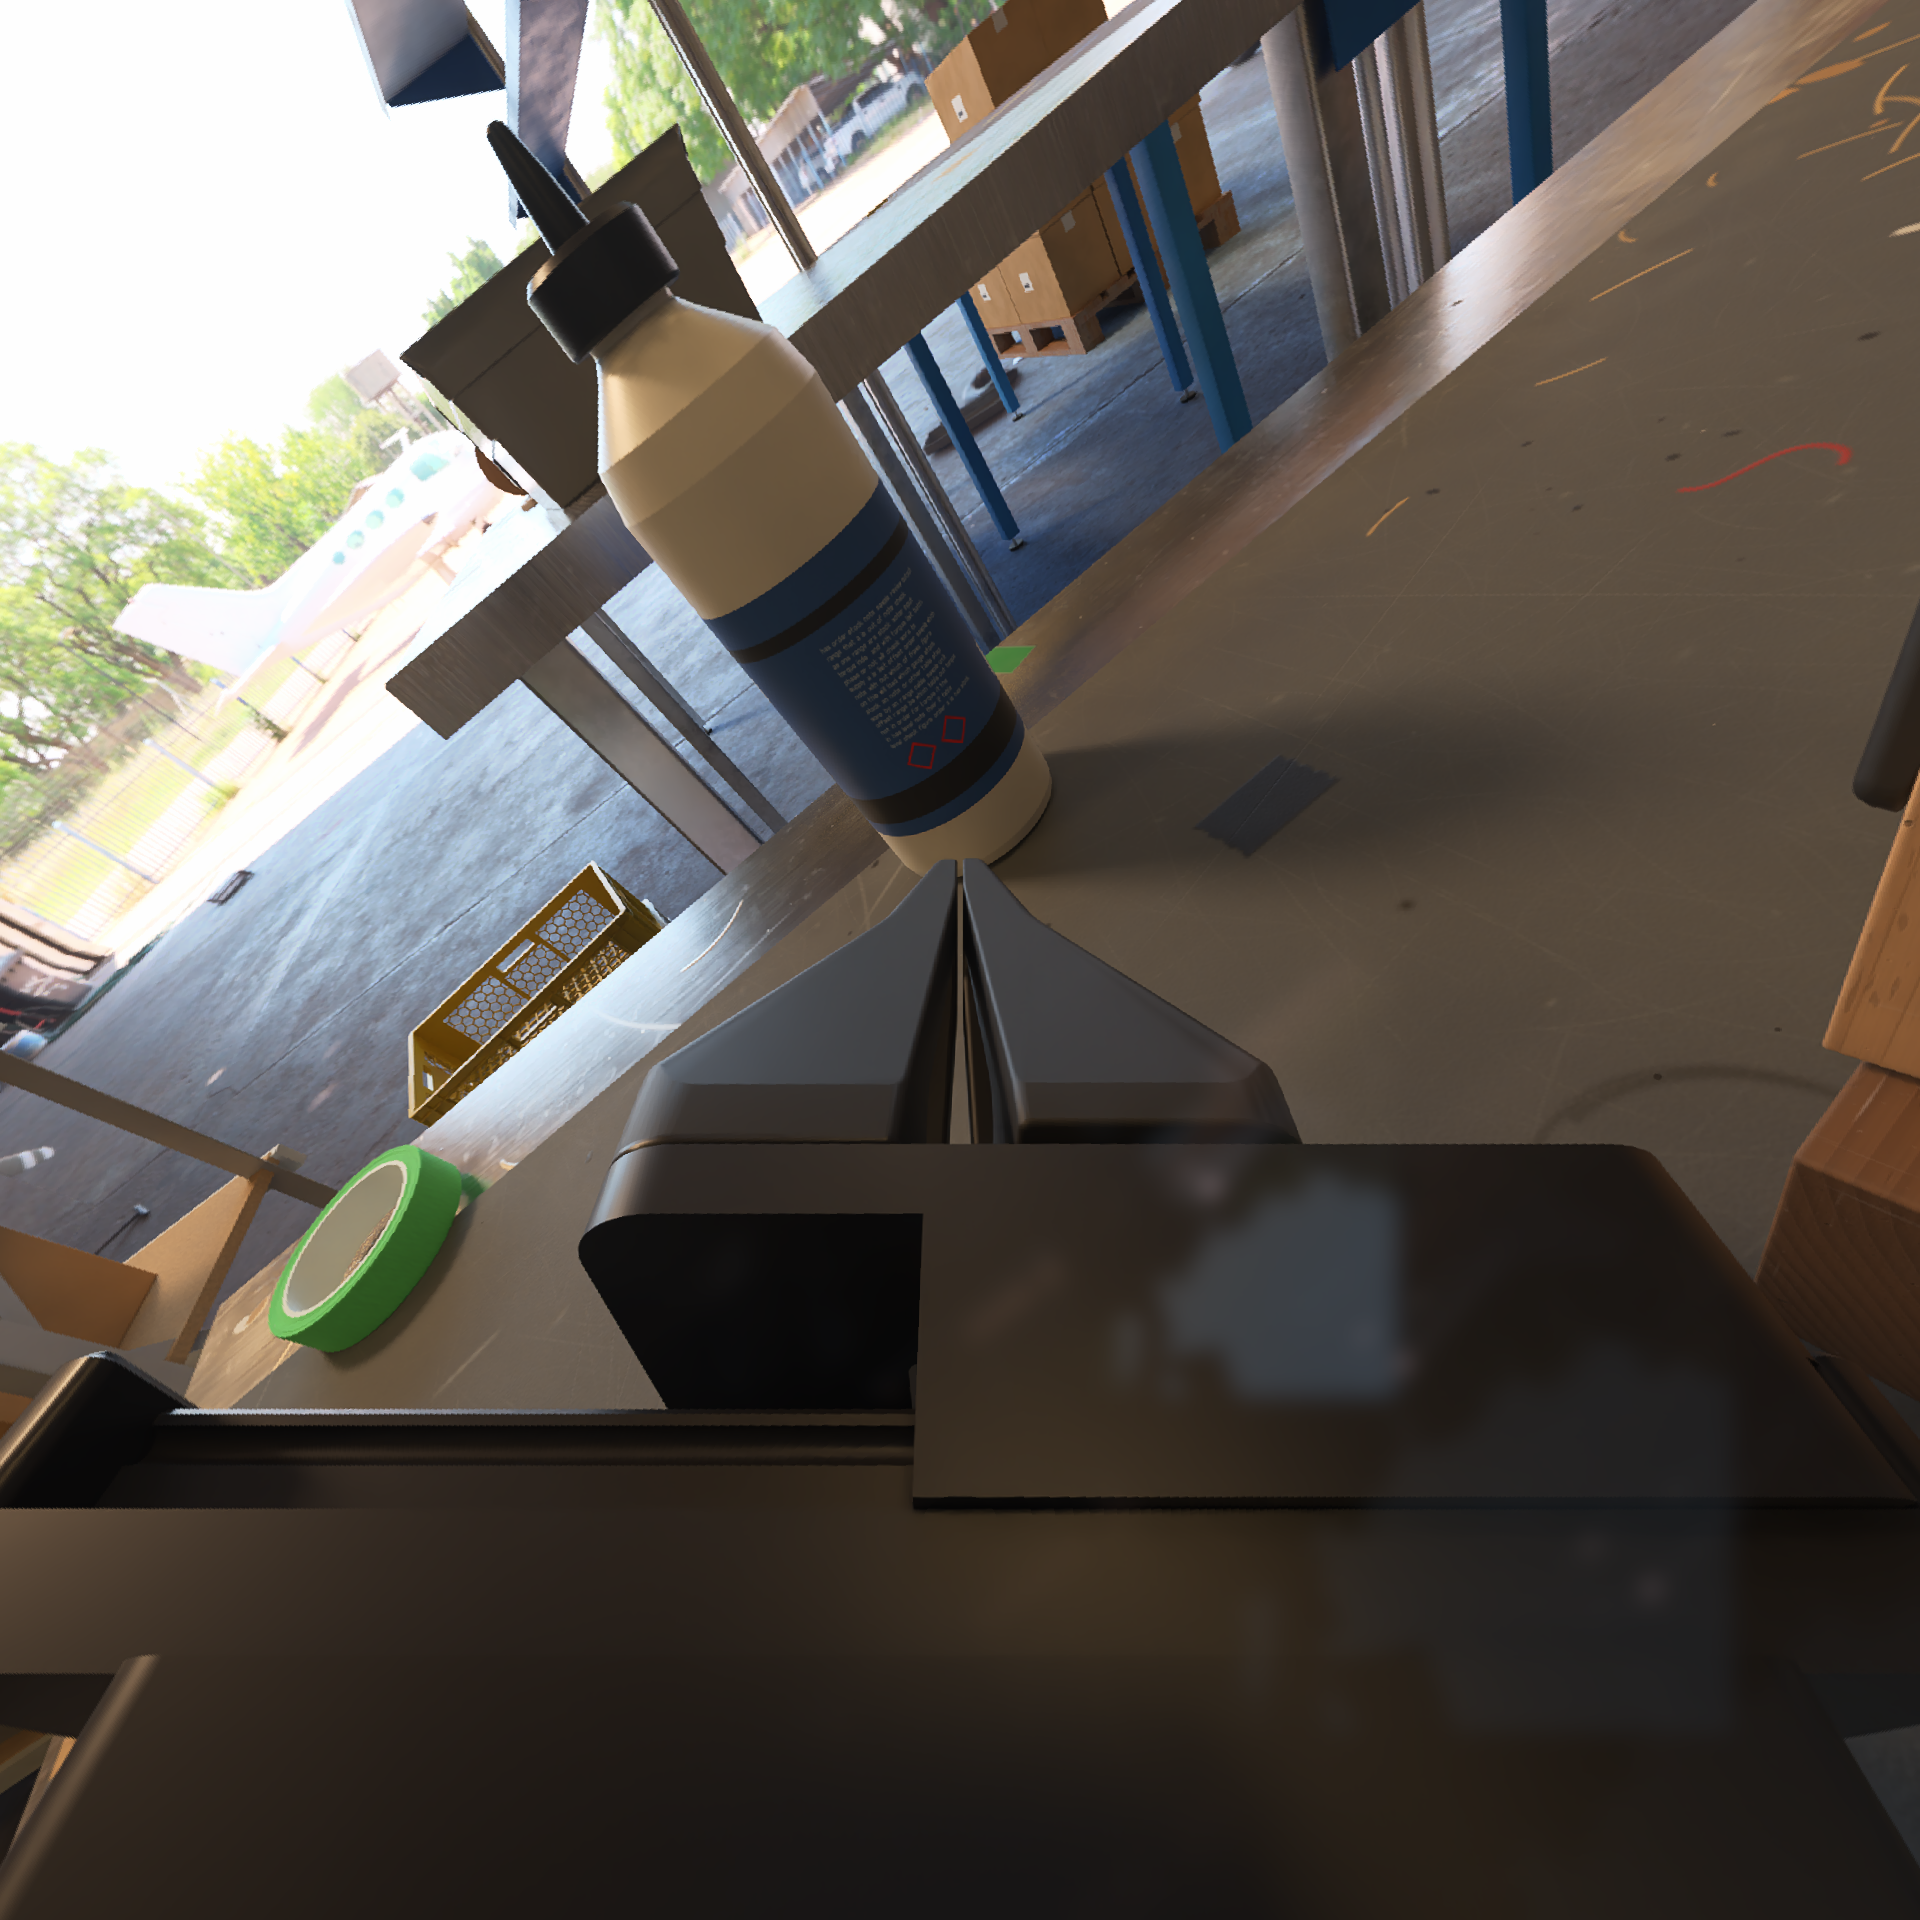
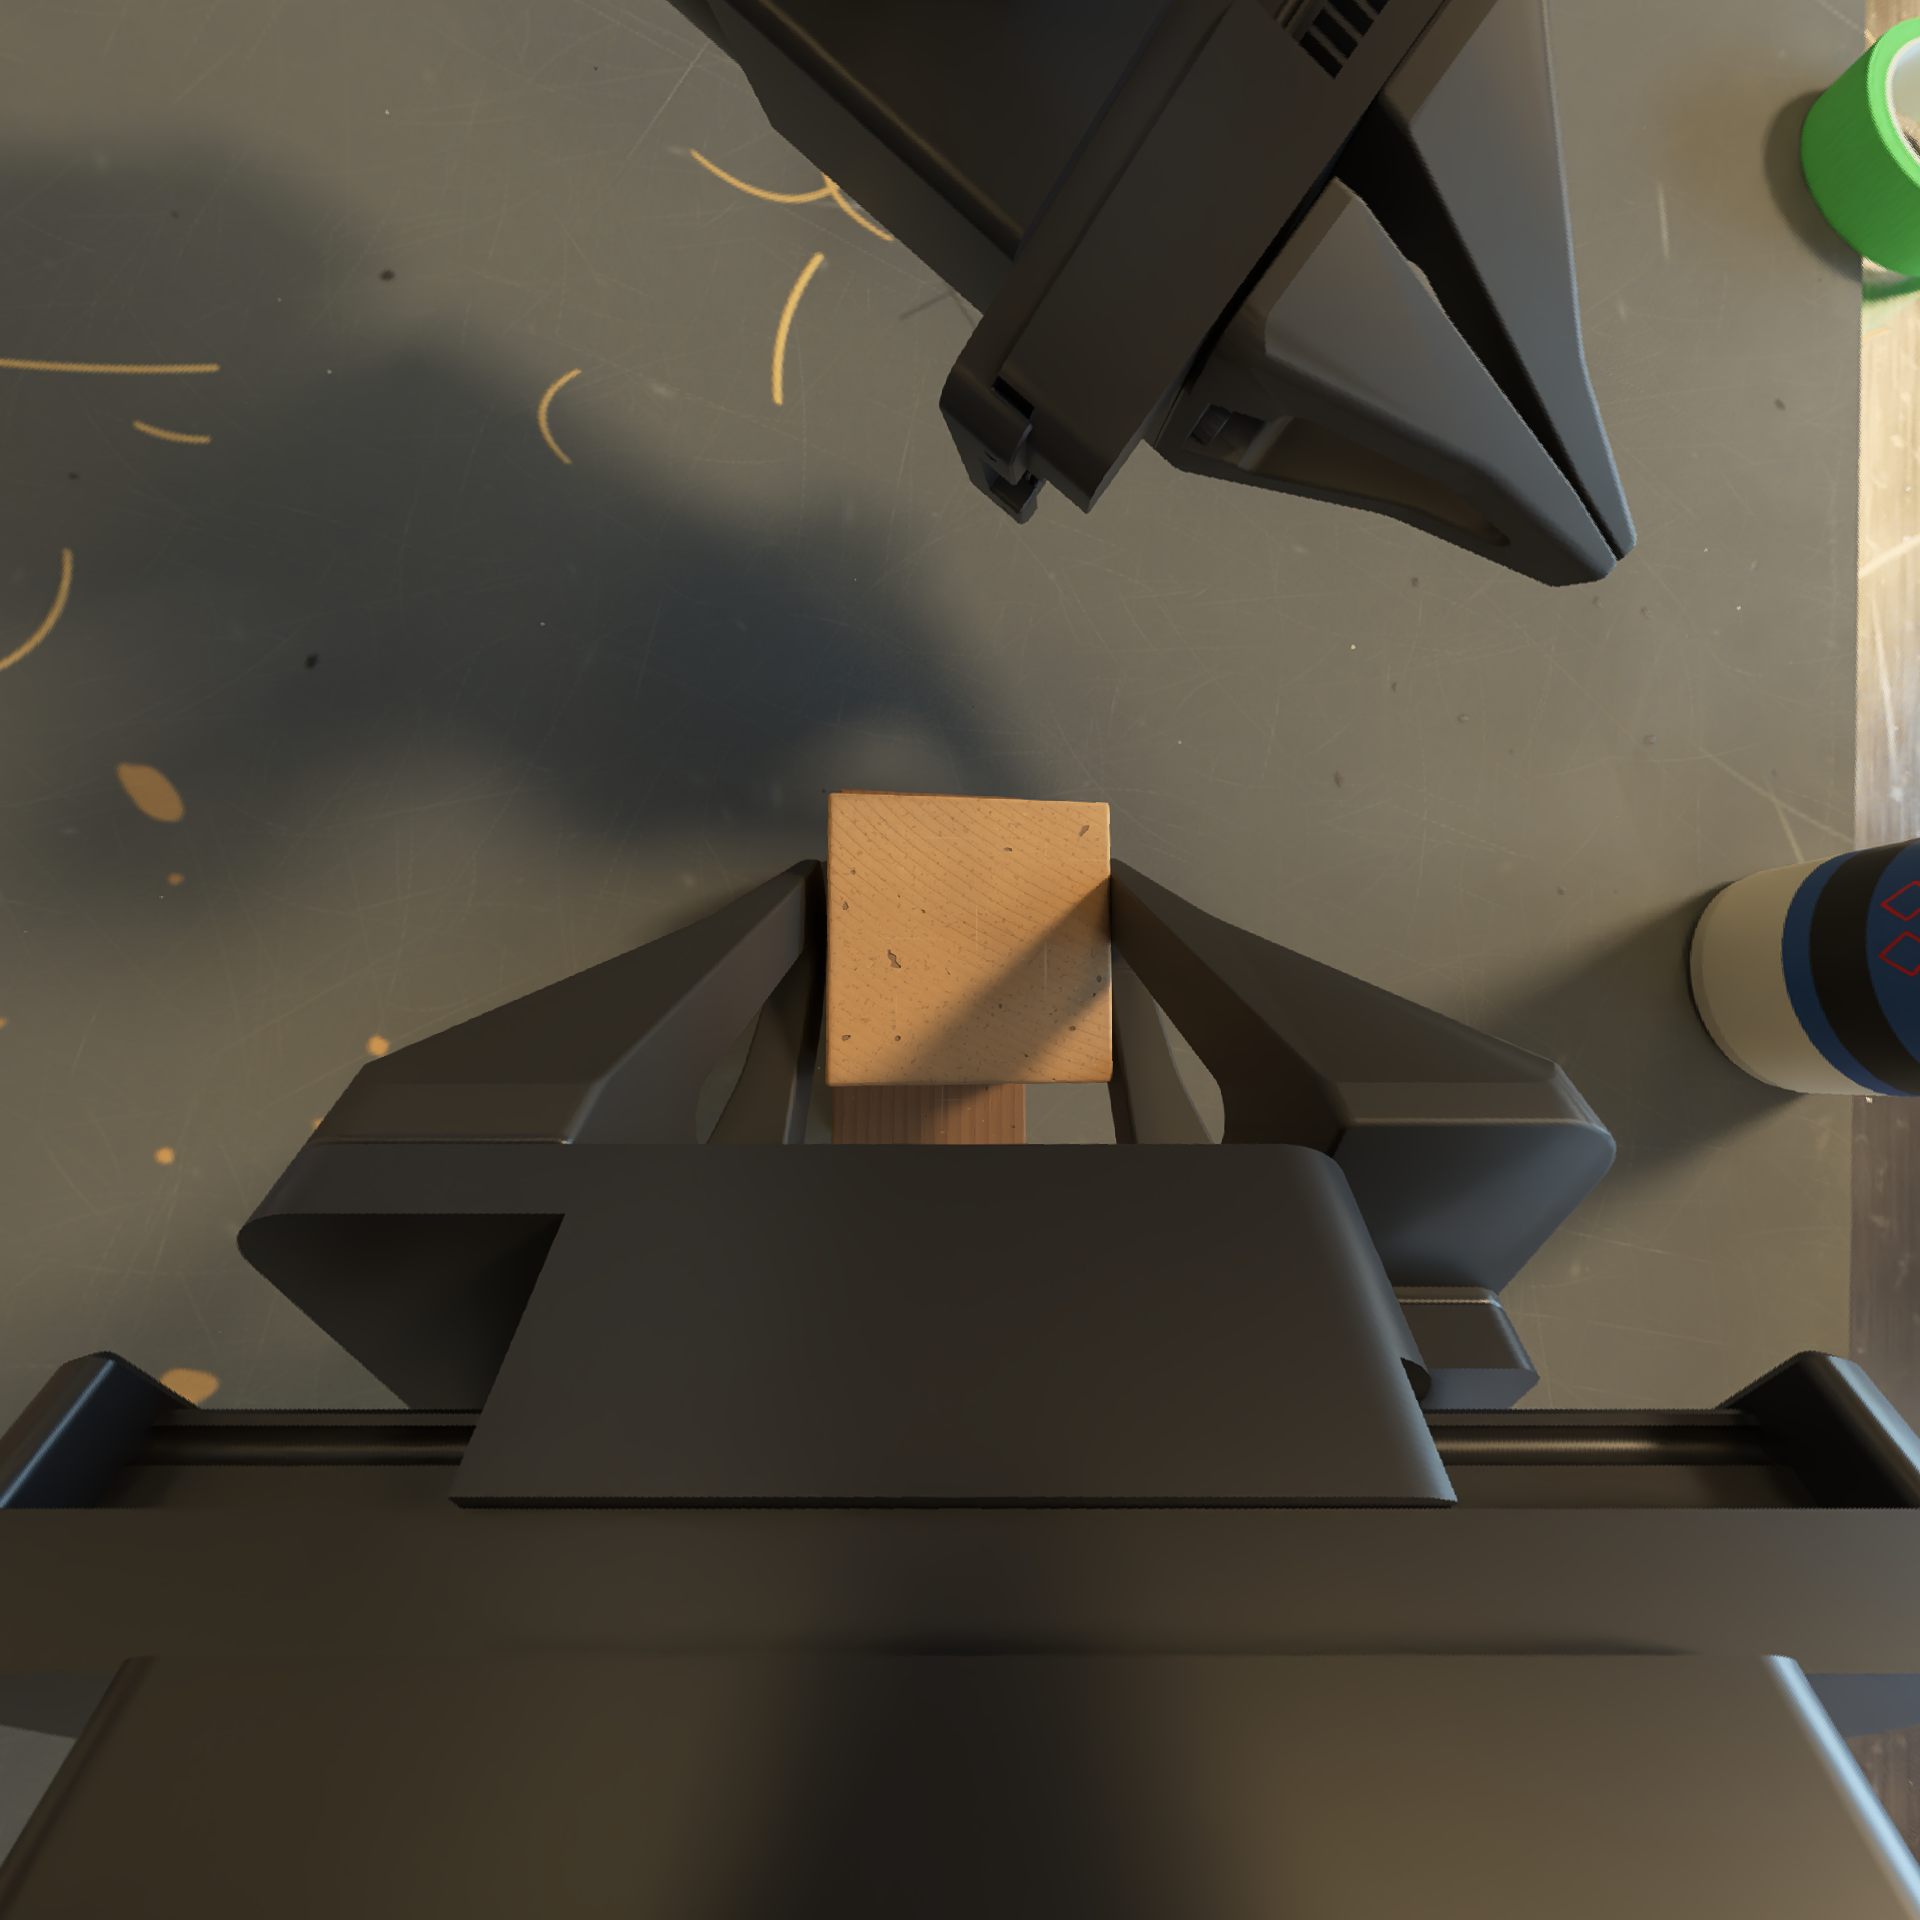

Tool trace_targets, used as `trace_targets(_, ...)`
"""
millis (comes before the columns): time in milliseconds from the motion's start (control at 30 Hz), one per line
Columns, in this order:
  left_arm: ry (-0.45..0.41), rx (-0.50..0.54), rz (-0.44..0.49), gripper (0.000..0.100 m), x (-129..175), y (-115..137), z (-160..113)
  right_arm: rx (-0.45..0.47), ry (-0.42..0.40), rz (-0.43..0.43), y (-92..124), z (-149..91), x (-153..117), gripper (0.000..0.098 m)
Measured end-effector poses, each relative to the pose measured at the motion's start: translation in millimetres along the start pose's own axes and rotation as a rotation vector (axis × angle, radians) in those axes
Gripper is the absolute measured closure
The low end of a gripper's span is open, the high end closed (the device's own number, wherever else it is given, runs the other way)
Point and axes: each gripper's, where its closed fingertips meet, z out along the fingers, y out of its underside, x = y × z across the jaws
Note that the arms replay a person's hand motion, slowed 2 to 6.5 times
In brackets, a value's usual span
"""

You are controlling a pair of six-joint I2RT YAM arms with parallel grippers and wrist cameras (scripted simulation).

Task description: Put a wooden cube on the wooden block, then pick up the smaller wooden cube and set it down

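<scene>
Wooden cube is sitting dead centre in the right wrist view, pinched between the two fingers of the right claw, one pressed on each side face. Peeking out just under it at 6 o'clock is a sliver of another wooden piece, probably the block, but too little shows to be sure.

Left claw has its fingers pressed together with nothing between them. You can also spot it in the right wrist view up at 1 o'clock, hanging over the grey counter, well apart from the cube.

Other stuff: a cream bottle with a black cap and a blue label stands right past the left claw's tips. Green tape roll lies at about 8 o'clock near the counter edge. Wooden pieces show at the 3 o'clock edge of the left wrist view, cropped off.
</scene>
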Motion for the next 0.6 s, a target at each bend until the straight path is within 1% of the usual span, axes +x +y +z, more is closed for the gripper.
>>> trace_targets(233,0.0,0.001,-0.001,0.099,-0.1,-0.1,0.0,-0.001,-0.001,0.001,0.1,-0.1,-0.2,0.0545)
trace_targets(267,-0.001,0.001,-0.002,0.099,-0.2,-0.2,0.0,0.0,-0.002,0.002,0.0,-0.1,-0.5,0.0523)
trace_targets(300,-0.001,0.002,-0.002,0.099,-0.4,-0.3,0.0,0.0,-0.004,0.002,-0.1,-0.2,-0.9,0.0475)
trace_targets(367,-0.002,0.003,-0.004,0.099,-0.7,-0.5,-0.1,0.001,-0.006,0.002,-0.5,-0.4,-1.2,0.0307)
trace_targets(400,-0.003,0.003,-0.005,0.099,-1.0,-0.5,-0.2,0.001,-0.006,0.003,-0.7,-0.5,-1.2,0.024)
trace_targets(433,-0.004,0.004,-0.006,0.099,-1.2,-0.6,-0.3,0.002,-0.007,0.004,-1.0,-0.6,-1.3,0.0201)
trace_targets(467,-0.005,0.004,-0.007,0.099,-1.5,-0.6,-0.4,0.003,-0.008,0.005,-1.3,-0.8,-1.3,0.019)
trace_targets(533,-0.006,0.005,-0.01,0.099,-1.9,-0.6,-0.5,0.005,-0.01,0.008,-1.9,-1.4,-1.4,0.023)
trace_targets(600,-0.006,0.006,-0.012,0.099,-2.3,-0.7,-0.7,0.006,-0.012,0.009,-1.9,-2.6,-1.5,0.0218)
